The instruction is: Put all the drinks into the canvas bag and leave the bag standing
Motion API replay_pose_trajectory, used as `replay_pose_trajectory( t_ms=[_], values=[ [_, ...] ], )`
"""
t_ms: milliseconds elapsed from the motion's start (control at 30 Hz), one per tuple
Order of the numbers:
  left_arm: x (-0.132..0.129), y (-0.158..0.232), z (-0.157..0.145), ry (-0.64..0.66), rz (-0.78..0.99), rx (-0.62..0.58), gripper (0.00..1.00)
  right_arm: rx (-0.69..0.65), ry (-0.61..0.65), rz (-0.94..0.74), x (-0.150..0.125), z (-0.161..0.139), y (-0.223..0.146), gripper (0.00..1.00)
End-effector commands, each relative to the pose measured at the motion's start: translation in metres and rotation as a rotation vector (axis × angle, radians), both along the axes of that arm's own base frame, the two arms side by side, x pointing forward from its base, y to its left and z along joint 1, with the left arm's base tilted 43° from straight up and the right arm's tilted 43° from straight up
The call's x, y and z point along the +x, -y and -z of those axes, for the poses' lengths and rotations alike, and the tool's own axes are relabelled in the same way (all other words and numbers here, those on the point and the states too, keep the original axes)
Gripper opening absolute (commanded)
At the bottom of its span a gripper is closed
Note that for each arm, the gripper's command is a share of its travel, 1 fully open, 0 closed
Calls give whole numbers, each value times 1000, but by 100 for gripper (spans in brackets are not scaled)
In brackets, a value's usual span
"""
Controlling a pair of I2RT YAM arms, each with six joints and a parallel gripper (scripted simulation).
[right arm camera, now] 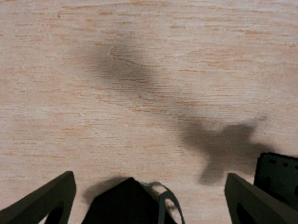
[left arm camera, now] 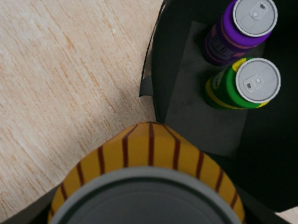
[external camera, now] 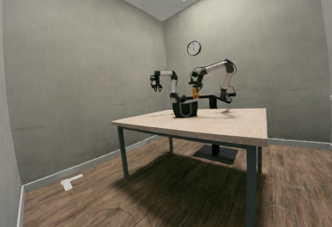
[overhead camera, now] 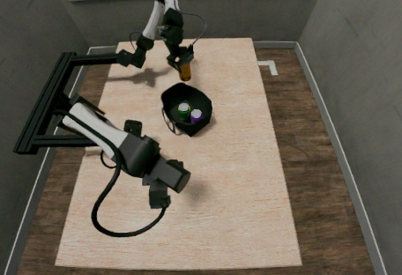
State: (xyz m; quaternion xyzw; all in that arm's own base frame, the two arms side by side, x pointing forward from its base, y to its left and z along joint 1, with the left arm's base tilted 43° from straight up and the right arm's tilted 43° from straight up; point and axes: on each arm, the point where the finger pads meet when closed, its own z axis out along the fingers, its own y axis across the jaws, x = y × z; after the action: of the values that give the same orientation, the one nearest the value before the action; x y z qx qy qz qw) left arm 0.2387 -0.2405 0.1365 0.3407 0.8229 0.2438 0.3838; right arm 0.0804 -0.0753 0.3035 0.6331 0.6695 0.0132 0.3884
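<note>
The black canvas bag stands on the table with its walls up. A green can and a purple can stand upright and side by side on its floor. My left gripper is shut on the orange drink, which hangs upright, raised off the table, beside the bag. In the left wrist view its grey top and dark stripes show. My right gripper is open and empty, high above the table.
The table extends around the bag. A thin handle loop hangs outside the bag's wall. The black arm stand is along one side. A black piece is at the right wrist view's edge.
</note>
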Motion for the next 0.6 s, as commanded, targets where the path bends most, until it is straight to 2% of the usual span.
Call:
replay_pose_trajectory(
  t_ms=[0, 133, 500, 567],
  values=[
    [-4, 33, -10, 53, 18, -94, 70, -20, 35, 4, -5, -9, -2, 86],
    [-4, 31, -22, 59, 30, -113, 70, -20, 35, 4, -5, -9, -2, 86],
    [-5, 30, -22, 59, 41, -105, 70, -20, 35, 4, -5, -9, -2, 86],
    [-7, 22, -10, 47, 41, -71, 70, -20, 35, 4, -5, -9, -2, 86]
  ],
)
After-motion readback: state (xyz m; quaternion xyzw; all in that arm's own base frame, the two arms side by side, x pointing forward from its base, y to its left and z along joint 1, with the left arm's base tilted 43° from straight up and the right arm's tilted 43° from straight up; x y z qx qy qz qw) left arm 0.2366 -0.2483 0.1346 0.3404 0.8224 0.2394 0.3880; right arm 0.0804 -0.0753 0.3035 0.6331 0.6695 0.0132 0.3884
